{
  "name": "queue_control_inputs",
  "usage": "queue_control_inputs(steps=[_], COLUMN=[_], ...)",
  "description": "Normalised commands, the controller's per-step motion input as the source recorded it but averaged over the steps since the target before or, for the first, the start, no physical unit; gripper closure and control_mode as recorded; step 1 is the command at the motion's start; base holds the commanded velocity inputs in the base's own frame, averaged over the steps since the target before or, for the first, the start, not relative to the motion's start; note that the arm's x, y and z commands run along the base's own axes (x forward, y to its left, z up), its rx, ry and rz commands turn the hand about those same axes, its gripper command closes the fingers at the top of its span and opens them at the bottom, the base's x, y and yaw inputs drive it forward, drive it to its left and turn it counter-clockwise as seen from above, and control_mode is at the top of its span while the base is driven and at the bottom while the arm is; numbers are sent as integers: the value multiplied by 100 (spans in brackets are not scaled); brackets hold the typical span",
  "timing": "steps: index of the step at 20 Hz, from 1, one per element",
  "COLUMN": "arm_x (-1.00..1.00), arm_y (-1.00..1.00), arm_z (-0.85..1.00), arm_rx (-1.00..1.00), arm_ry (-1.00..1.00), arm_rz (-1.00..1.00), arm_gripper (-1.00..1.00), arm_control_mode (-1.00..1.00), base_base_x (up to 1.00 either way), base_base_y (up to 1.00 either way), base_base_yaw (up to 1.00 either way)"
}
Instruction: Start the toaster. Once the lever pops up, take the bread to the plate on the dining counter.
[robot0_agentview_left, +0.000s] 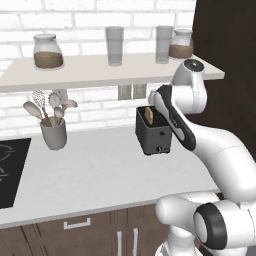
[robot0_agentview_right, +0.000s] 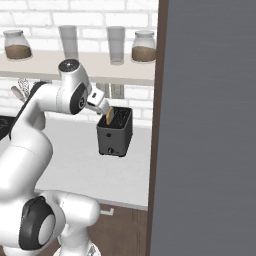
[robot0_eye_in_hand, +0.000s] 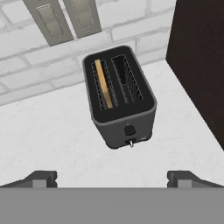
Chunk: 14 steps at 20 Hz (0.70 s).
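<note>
the toaster (robot0_eye_in_hand: 120, 103) is seen with a matt black top and a dull dark grey front. the bread (robot0_eye_in_hand: 103, 83) is shown with a golden crust. the bench (robot0_agentview_left: 100, 170) is rendered smooth, pale and faintly mottled, backed by white brick (robot0_agentview_left: 90, 107). glass jars (robot0_agentview_left: 47, 51) are seen on the shelf (robot0_agentview_left: 75, 72).

Toaster (robot0_agentview_left: 154, 131) on the worktop (robot0_agentview_left: 100, 175), near the back wall, below the wall sockets (robot0_agentview_left: 132, 91). Bread (robot0_eye_in_hand: 104, 84) upright in the toaster's left slot in the hand view; the right slot holds nothing. Utensil cup (robot0_agentview_left: 54, 133) well to the toaster's left; cooktop (robot0_agentview_left: 11, 170) at the far left. Shelf (robot0_agentview_left: 100, 72) above, carrying two jars (robot0_agentview_left: 47, 51) at its ends and two glasses (robot0_agentview_left: 114, 46) between them. Cabinet (robot0_eye_in_hand: 201, 65) just right of the toaster.
</note>
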Motion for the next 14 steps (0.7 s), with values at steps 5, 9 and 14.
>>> queue_control_inputs(steps=[5,9,14], arm_x=[-5,3,25], arm_y=[-3,-2,0], arm_z=[-24,-25,-19], arm_rx=[-1,-3,-6], arm_ry=[-11,-23,-13], arm_rz=[0,0,0], arm_gripper=[-100,-100,-100], arm_control_mode=[-100,-100,-100], base_base_x=[0,0,0], base_base_y=[0,0,0], base_base_yaw=[0,0,0])
